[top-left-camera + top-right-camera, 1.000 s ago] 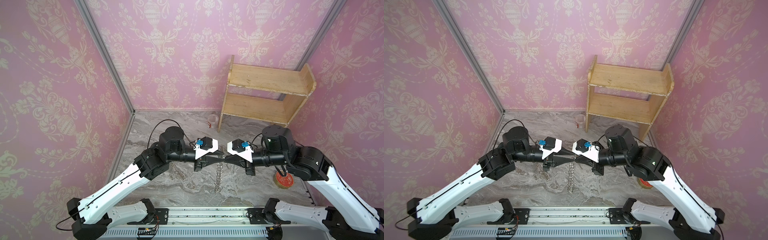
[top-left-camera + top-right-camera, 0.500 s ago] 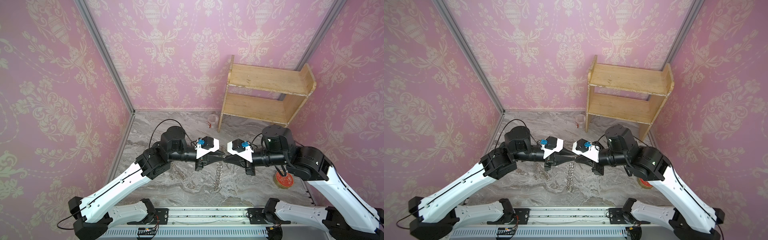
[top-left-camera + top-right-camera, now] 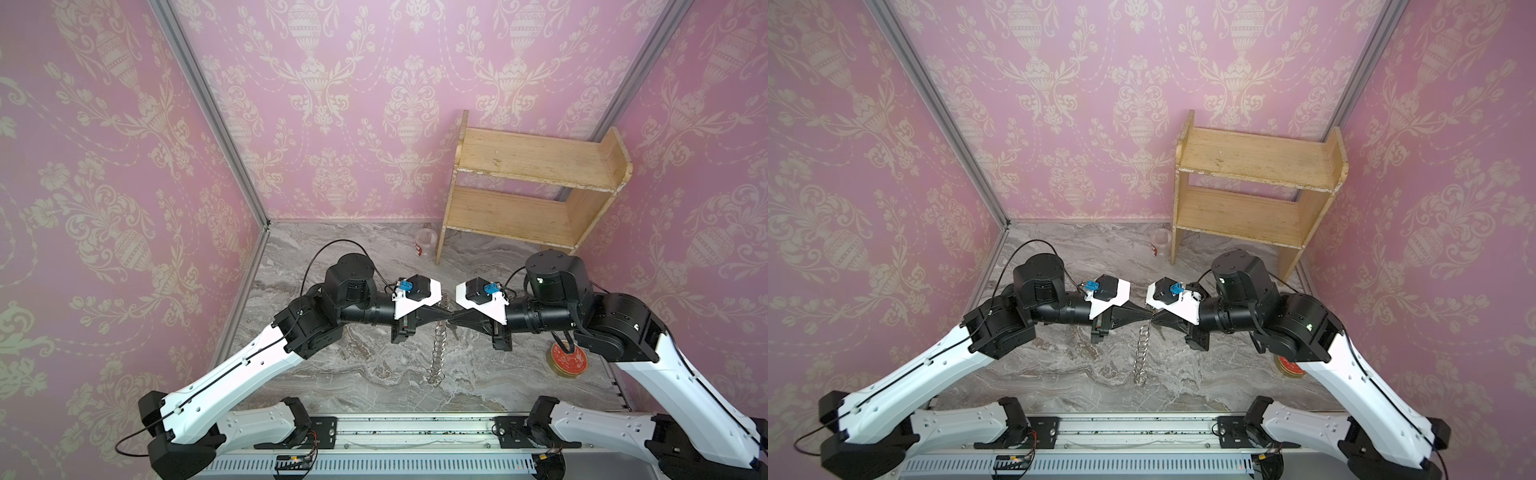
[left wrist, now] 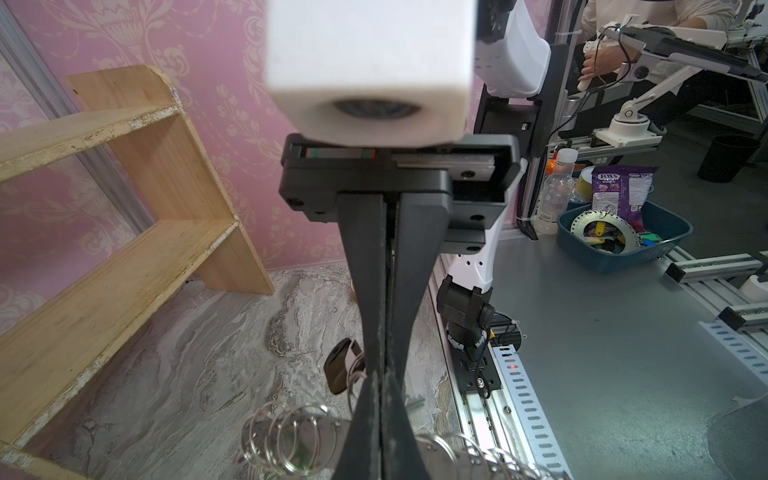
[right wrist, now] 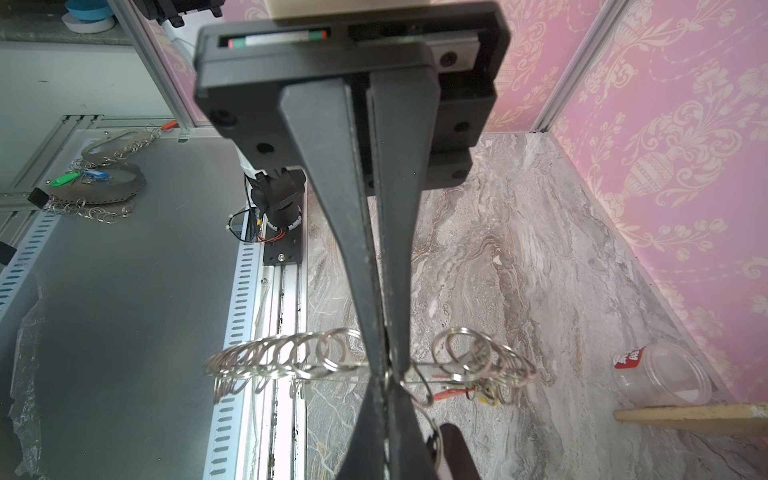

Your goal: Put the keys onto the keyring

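Silver keyring (image 3: 439, 353) stretched straight, tagged keys (image 5: 457, 390) alongside

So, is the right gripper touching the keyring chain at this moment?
Touching. In the right wrist view the right gripper is shut on the keyring chain, and the rings hang in the air on both sides of its tips.

Left arm (image 3: 249, 365), right arm (image 3: 685, 390): forearms level, aimed inward. Left fingers (image 3: 432, 318), right fingers (image 3: 471, 323): each pair pressed together, meeting tip to tip.
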Controlling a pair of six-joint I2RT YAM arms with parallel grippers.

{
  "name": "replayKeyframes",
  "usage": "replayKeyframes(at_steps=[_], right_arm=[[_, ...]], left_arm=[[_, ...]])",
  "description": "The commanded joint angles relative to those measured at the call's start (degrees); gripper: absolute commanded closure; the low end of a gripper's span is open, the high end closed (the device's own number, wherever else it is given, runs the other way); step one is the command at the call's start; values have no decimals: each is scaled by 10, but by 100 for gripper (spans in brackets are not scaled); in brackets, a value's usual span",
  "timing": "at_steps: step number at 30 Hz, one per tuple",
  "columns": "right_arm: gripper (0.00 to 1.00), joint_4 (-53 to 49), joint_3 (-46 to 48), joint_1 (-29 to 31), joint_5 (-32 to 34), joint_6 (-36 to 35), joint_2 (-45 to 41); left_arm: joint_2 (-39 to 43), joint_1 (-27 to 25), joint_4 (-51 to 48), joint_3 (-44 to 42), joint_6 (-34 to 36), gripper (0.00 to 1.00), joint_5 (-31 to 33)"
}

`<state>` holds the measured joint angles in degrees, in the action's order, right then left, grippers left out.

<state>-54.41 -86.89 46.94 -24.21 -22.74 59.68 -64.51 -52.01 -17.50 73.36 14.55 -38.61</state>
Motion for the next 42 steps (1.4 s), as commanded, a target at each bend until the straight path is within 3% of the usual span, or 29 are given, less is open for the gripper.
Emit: replayKeyframes(at_steps=[1, 7, 10, 13, 15, 16, 29, 42], right_arm=[[100, 44, -7, 0, -11, -3, -12], [100, 41, -6, 0, -3, 1, -11], [95, 30, -6, 0, 17, 1, -12], [87, 28, 2, -1, 30, 4, -22], [73, 28, 6, -2, 38, 6, -30], [73, 28, 8, -1, 42, 6, -33], [77, 65, 29, -2, 20, 4, -38], [93, 77, 41, -2, 4, 10, -43]], left_arm=[[-3, -8, -20, 5, 13, 100, 12], [2, -11, -15, 2, 18, 100, 22], [13, -10, -3, 0, 18, 100, 33], [23, -11, 6, -3, 18, 100, 41], [28, -11, 16, -5, 16, 100, 45], [31, -11, 19, -6, 15, 100, 47], [36, -11, 45, -3, 5, 100, 40], [43, -10, 76, -8, -11, 100, 42]])
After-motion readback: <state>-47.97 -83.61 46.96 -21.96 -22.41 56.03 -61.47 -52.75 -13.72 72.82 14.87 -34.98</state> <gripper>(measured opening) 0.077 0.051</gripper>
